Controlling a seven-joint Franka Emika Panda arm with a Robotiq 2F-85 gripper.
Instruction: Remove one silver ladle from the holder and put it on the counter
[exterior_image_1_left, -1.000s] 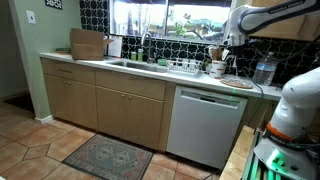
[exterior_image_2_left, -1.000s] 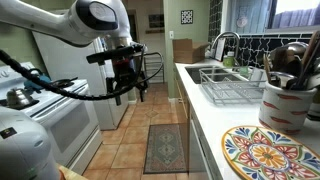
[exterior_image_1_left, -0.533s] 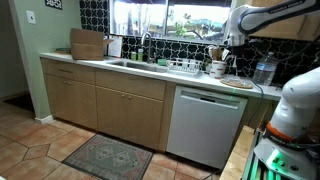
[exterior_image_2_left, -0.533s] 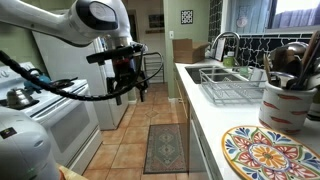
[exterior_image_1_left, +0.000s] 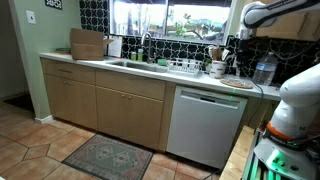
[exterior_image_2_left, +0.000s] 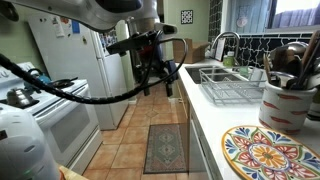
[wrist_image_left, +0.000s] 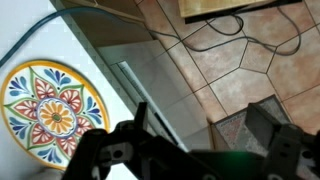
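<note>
The holder, a cream-white crock, stands on the pale counter at the near right. Silver ladles and dark handles stick out of it. In an exterior view it is small, beside the sink rack. My gripper hangs open and empty over the kitchen floor, left of the counter edge and well away from the holder. In an exterior view it shows dark at the upper right. The wrist view shows the open fingers above the floor and the counter edge.
A colourful patterned plate lies on the counter in front of the holder and also shows in the wrist view. A dish rack and sink lie behind. A clear jug stands nearby. A rug covers the floor.
The arm has swung toward the counter, carrying the open gripper nearer the counter edge. The holder and ladles have not moved.
</note>
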